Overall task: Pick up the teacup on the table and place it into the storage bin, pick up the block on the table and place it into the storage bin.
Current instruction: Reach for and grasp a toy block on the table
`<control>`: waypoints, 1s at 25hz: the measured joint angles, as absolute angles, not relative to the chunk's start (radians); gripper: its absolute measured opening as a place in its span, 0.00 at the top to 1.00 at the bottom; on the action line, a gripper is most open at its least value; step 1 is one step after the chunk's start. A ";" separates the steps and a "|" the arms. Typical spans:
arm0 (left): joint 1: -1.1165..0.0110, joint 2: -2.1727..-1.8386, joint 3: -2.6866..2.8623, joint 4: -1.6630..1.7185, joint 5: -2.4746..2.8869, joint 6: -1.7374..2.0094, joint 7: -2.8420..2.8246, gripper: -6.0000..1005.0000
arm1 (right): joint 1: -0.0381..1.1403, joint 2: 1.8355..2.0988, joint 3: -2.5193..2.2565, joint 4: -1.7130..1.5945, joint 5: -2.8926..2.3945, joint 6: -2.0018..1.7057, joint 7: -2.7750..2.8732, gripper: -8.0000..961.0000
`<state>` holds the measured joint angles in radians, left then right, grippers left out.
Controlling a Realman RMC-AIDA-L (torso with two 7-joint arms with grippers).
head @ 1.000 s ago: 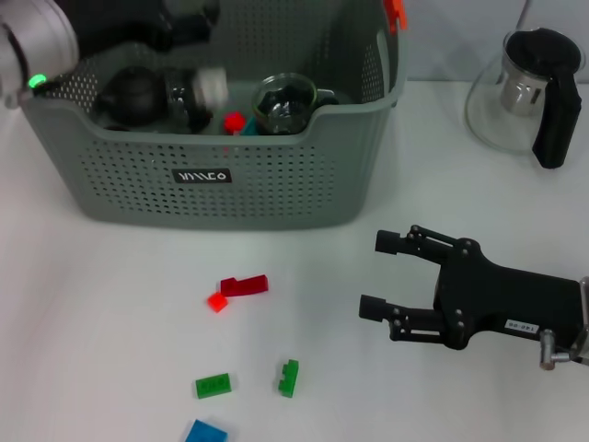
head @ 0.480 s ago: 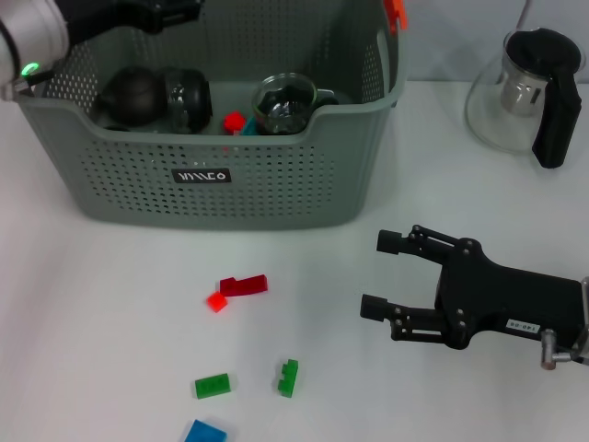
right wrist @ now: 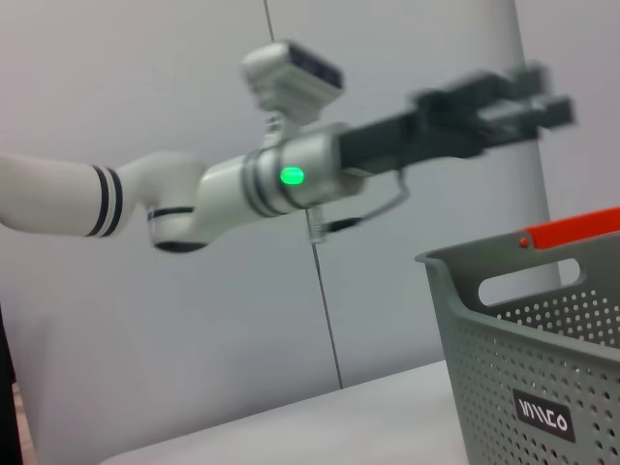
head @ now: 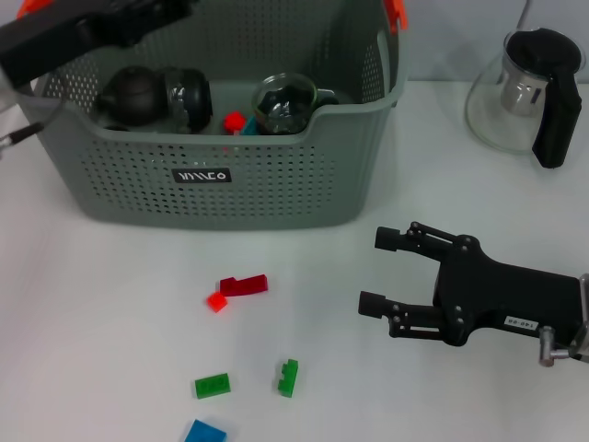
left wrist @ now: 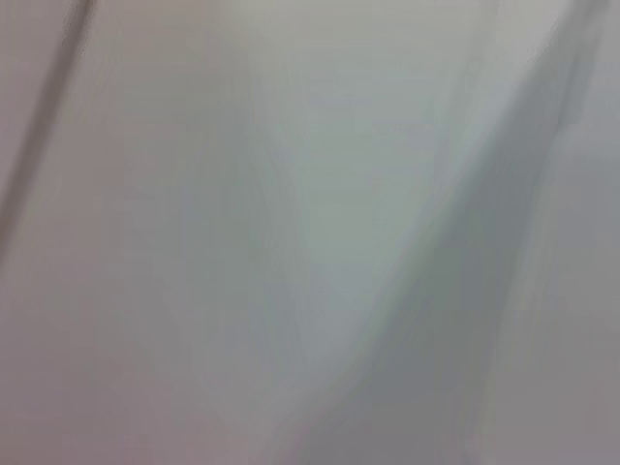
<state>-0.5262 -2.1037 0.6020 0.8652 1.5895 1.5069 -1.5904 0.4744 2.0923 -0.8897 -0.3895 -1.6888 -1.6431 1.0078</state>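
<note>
Grey perforated storage bin (head: 230, 175) fills the upper left and centre of my head view, black label on its front, orange clip (head: 395, 13) at its upper right rim. Inside it I see two dark round teacups (head: 138, 92) lying side by side at left, a clear glass cup (head: 285, 103) at centre, and a small red block (head: 235, 121) between them.

My left gripper (head: 152, 11) hangs above the bin's upper left corner, blurred; it is parted. The left wrist view is only a grey smear. In the right wrist view that arm stretches level above the bin's rim, a green light on its wrist.

My right gripper (head: 377, 272) sits low over the table (head: 110, 304) at lower right, fingers spread wide, grasping nothing.

Loose on the table below the bin: a dark red block (head: 245, 284) touching a small bright red piece (head: 217, 301), two green blocks (head: 213, 385) near the bottom edge, and a blue block (head: 204, 432) cut by it. Glass teapot (head: 529, 92) with a black handle stands at upper right.
</note>
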 joint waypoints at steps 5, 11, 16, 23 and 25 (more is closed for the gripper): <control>-0.481 -2.061 0.524 0.739 1.619 1.773 -1.552 0.13 | 0.475 2.093 -0.890 -0.390 -1.689 -1.639 1.008 0.05; -0.345 -2.102 0.452 0.740 1.813 1.863 -1.283 0.13 | 0.475 2.094 -0.890 -0.388 -1.689 -1.636 1.008 0.05; -0.288 -2.126 0.436 0.744 1.976 1.860 -1.143 0.13 | 0.475 2.095 -0.882 -0.388 -1.689 -1.636 1.009 0.05; -0.269 -2.159 0.452 0.732 2.096 1.835 -0.927 0.13 | 0.478 2.097 -0.879 -0.387 -1.689 -1.636 1.010 0.05; -0.273 -2.159 0.458 0.729 2.121 1.830 -0.923 0.13 | 0.478 2.097 -0.876 -0.386 -1.689 -1.634 1.011 0.05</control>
<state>-0.2734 -2.1594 0.4585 0.7287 2.1208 1.8296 -0.9229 0.4783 2.0971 -0.8765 -0.3857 -1.6890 -1.6342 1.0109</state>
